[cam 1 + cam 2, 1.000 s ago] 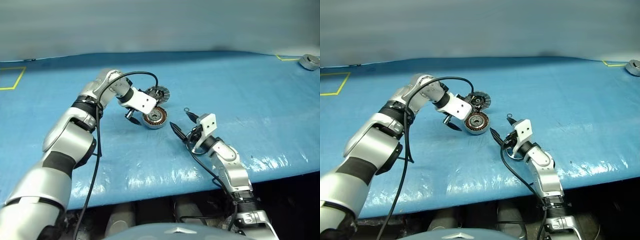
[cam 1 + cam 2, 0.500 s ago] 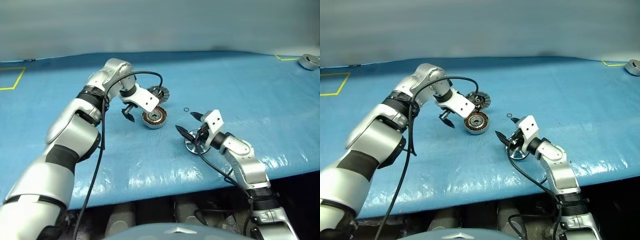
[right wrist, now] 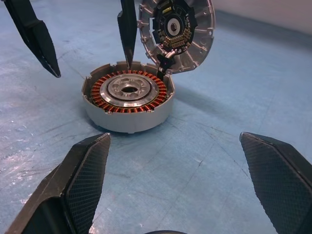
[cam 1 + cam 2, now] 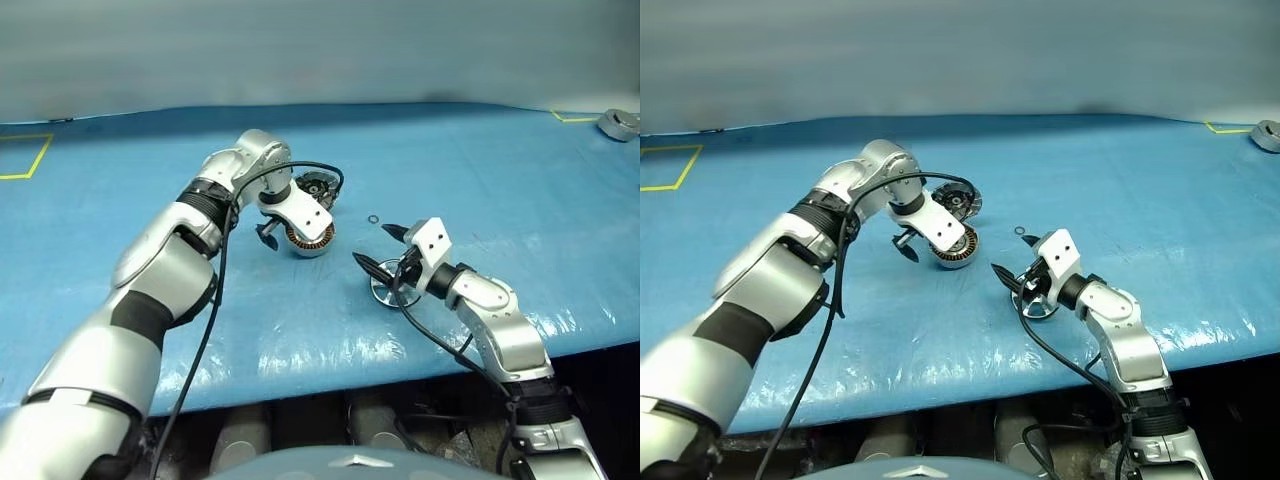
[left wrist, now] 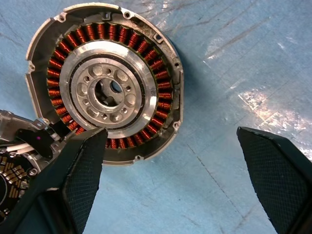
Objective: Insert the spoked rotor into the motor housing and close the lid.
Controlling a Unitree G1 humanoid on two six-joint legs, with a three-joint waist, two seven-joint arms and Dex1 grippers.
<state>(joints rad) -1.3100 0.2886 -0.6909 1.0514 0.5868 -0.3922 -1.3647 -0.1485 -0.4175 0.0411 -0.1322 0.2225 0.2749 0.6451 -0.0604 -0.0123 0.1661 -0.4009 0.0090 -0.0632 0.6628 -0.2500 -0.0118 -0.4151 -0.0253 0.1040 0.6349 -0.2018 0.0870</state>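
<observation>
Nearest: right gripper low over the blue tarp-covered table, fingers spread wide and holding nothing, aimed roughly level toward the housing. The spoked rotor lies flat on the tarp just under and behind that gripper, partly hidden by its fingers and a black cable; spokes can't be made out from the head views.

A small dark ring sits on the tarp just beyond the right gripper, between it and the housing, apart from both.

Next out: the motor housing, upright on the tarp, copper windings and silver hub showing, cup empty. Left gripper points steeply down at it, fingers released and wide apart. In the left wrist view one fingertip overlaps the housing rim; the other hangs over bare tarp to the side. Whether that tip touches the rim, can't tell.

The lid stands open behind the housing, tilted up on its hinge, ribbed inner face and dark centre toward the right gripper.

Far back: yellow tape marks at the left of the tarp, a grey round object at the far right corner.
</observation>
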